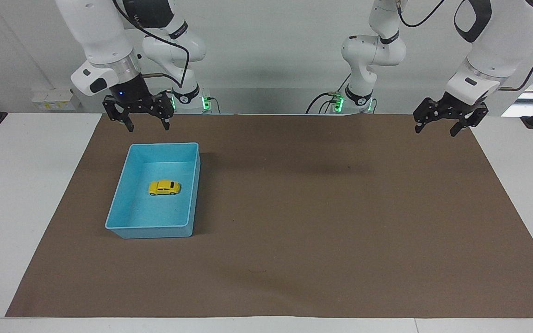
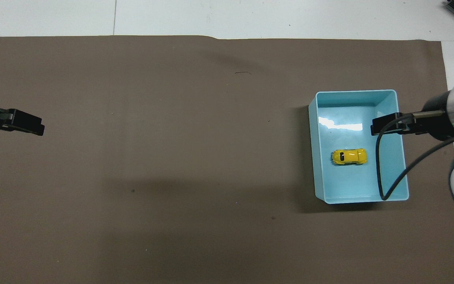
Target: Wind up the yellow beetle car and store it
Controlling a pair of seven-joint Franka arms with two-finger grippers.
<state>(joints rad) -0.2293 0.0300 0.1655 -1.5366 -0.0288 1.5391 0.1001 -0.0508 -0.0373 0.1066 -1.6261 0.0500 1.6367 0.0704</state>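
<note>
In the facing view, the tiny bright yellow beetle car (image 1: pixel 164 187) sits on the floor of the light blue rectangular plastic tray (image 1: pixel 117 212) on the brown mat over the white surface (image 1: pixel 26 194). The right pincer (image 1: pixel 148 124) hangs released, empty, above the mat by the tray's robot-side rim. The left pincer (image 1: pixel 436 126) waits, released, over the mat's side.

In the overhead view, the car (image 2: pixel 349 156) lies mid-tray (image 2: pixel 402 173), the right pincer (image 2: pixel 384 125) over the tray's edge and the left pincer (image 2: pixel 22 123) over bare mat.

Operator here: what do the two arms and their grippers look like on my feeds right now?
Both arms have glossy white shells with dark grey joint sections and a silver ring at the wrist. The right gripper and the left gripper are black, skeletal and two-fingered. A green light glows on the right wrist, black cables trail along both arms, and green lights shine at the bases.
</note>
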